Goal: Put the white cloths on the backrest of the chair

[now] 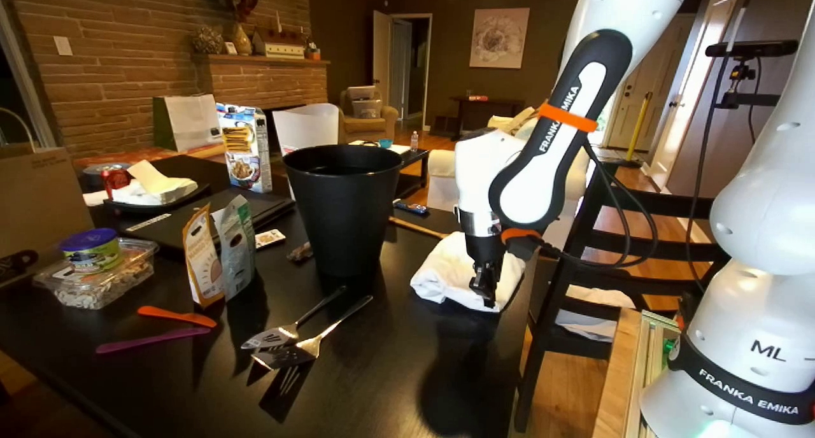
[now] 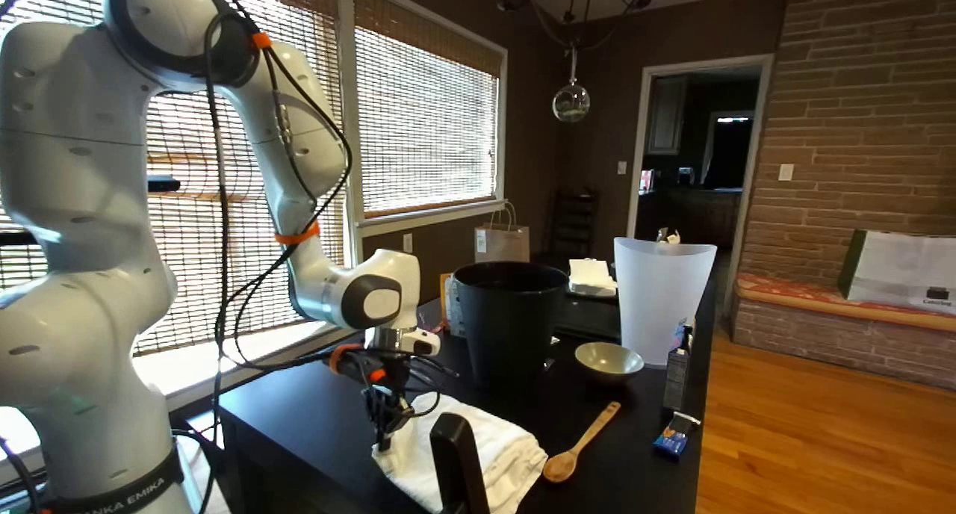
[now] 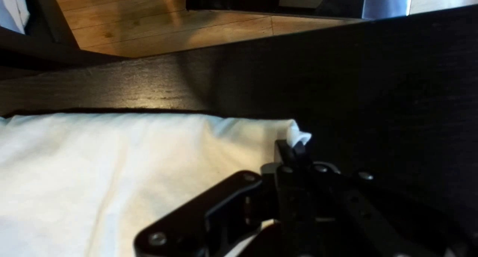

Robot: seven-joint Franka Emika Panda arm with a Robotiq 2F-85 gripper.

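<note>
A folded white cloth lies on the dark table close to its edge; it shows as a thick pad in an exterior view. My gripper points down at the cloth's near corner. In the wrist view the gripper has its fingertips pressed together, with a small tuft of the white cloth pinched between them. The dark chair stands beside the table, its slatted back between table and robot base. More white fabric shows low between the chair's slats; how it rests is partly hidden.
A tall black bin stands on the table beyond the cloth. A wooden spoon lies beside the cloth. Two metal spatulas and upright snack pouches are further along. A dark chair post rises in front of the cloth.
</note>
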